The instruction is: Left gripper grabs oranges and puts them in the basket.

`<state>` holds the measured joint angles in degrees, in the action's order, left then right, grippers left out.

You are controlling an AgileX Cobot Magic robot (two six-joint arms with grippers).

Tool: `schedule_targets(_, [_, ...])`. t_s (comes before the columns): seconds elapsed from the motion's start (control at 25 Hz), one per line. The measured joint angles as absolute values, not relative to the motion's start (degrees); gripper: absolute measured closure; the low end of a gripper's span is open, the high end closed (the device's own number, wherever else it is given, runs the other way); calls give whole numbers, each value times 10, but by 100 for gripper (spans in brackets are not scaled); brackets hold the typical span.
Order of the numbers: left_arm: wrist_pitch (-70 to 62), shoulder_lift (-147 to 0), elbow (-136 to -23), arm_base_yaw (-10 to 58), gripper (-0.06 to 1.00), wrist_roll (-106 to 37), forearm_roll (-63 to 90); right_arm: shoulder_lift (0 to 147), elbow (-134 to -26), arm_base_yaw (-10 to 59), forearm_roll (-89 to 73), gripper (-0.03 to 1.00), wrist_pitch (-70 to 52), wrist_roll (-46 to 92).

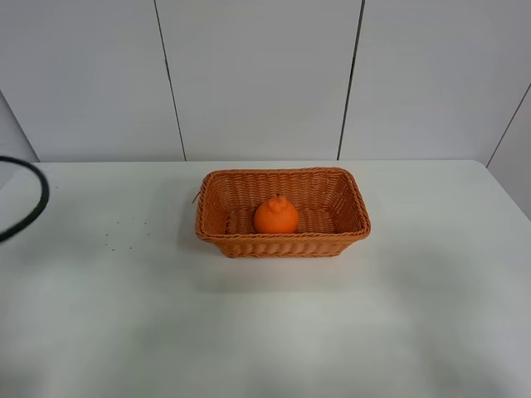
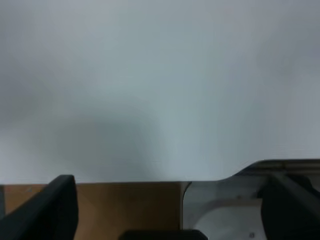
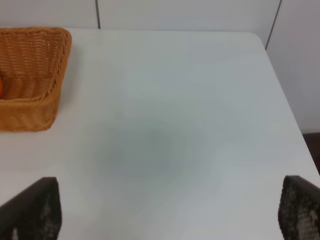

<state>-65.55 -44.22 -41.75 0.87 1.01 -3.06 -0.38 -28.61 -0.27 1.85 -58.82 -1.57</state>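
Observation:
The orange (image 1: 275,215), round with a knobby top, lies inside the woven wicker basket (image 1: 348,199) at the middle of the white table in the high view. Neither gripper shows in that view. In the left wrist view my left gripper (image 2: 172,207) is open and empty, its black fingers (image 2: 57,205) wide apart over the table's edge, far from the basket. In the right wrist view my right gripper (image 3: 167,210) is open and empty above bare table, with the basket's corner (image 3: 45,65) off to one side and a sliver of the orange (image 3: 1,89) at the frame edge.
A black cable loop (image 1: 37,203) reaches in at the left edge of the high view. The white table (image 1: 265,332) stands against a grey panelled wall (image 1: 257,75). The left wrist view shows brown floor (image 2: 125,205) past the table edge.

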Motion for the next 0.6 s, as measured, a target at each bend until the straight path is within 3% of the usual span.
schedule_targets(0.32, [-623,-207,-291,9,9,13,-31,-4,-286,-3,19,27,-588,-16])
schedule_targets(0.6, [-609,-82,-282,9,9,13,-31,-4,-286,-3,19,27,-588,-16])
